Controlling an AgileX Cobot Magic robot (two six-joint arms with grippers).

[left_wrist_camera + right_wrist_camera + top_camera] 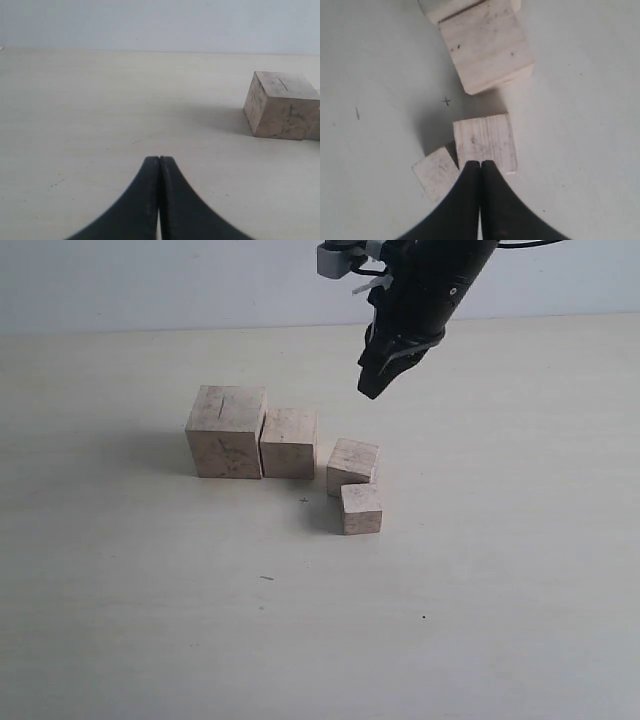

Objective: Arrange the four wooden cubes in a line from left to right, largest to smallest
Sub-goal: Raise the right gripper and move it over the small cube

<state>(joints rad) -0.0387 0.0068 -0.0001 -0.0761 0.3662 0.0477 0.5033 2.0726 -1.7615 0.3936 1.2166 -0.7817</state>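
- The four wooden cubes (300,455) sit near the middle of the pale surface (150,620) in the exterior view.
- The biggest cube (226,430) is on the left, with a short dark slit on its top. The second cube (289,442) presses against its right side.
- The third cube (353,464) is just beside the second, with a thin gap between them, and it is turned a little.
- The smallest cube (361,508) is in front of the third, out of the row, and touches its lower edge.
- The right hand (372,390) hangs in the air behind the third cube. There is lots of bare room to the right, the left and the front.
- In the left wrist view, the left hand (159,162) is pressed together with nothing in it. The biggest cube (282,105) is well apart from it, with bare surface between them.
- In the right wrist view, the right hand (480,167) is pressed together and holds nothing. Its tips show over the third cube (484,140).
- The smallest cube (436,172) touches the third at one corner. The second cube (487,45) is a bit past them, and a tiny cross mark (446,101) is on the bare patch beside it.
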